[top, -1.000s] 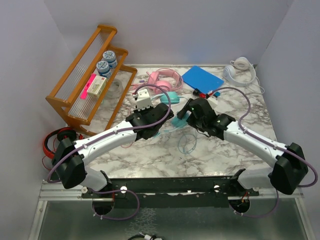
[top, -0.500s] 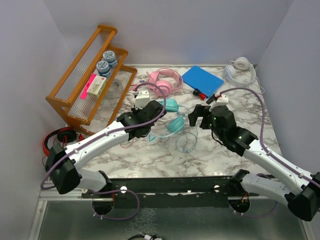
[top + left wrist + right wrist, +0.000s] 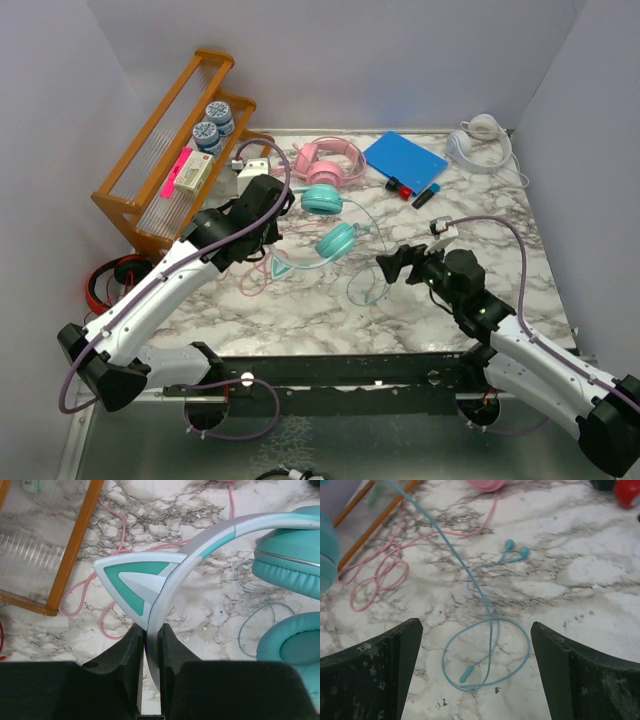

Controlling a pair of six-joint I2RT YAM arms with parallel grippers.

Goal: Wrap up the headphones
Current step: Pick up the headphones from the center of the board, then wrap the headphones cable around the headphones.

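While your left gripper (image 3: 150, 636) pinches the teal cat-ear headphones (image 3: 335, 240) by the headband (image 3: 200, 550), right of the wooden rack (image 3: 128, 205), their cord (image 3: 491, 630) lies farther right, under your wide-open right gripper (image 3: 475, 632); you should probably grasp this cord next.

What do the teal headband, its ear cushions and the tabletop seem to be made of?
Teal headband: likely hard plastic, smooth with a soft sheen. Ear cushions: probably padded synthetic leather, matte and puffy. Tabletop: marble pattern, white with grey veins; real stone or print, I cannot tell.

Bright, even overhead light, soft shadows (wrist views slightly blurred).
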